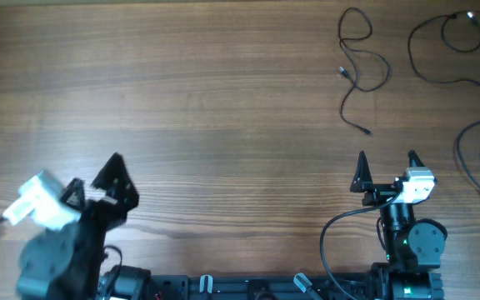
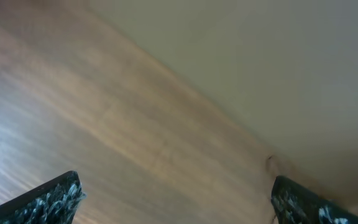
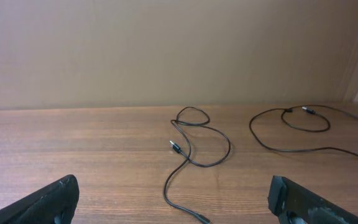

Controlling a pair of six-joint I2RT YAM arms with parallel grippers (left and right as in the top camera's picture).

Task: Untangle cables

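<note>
Overhead alone shows three cables (image 1: 366,131)

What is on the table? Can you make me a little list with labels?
table: brown wood
left cable: thin, dark, loose loops
middle cable: thin, dark, small loop at the far end
right cable: thin, dark, curved, by the table's right edge
tangles: none seen between them
left gripper: open, empty
right gripper: open, empty, short of the cables

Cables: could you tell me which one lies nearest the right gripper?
The leftmost cable, its plug end just ahead of the right gripper; the other two lie farther right.
</note>
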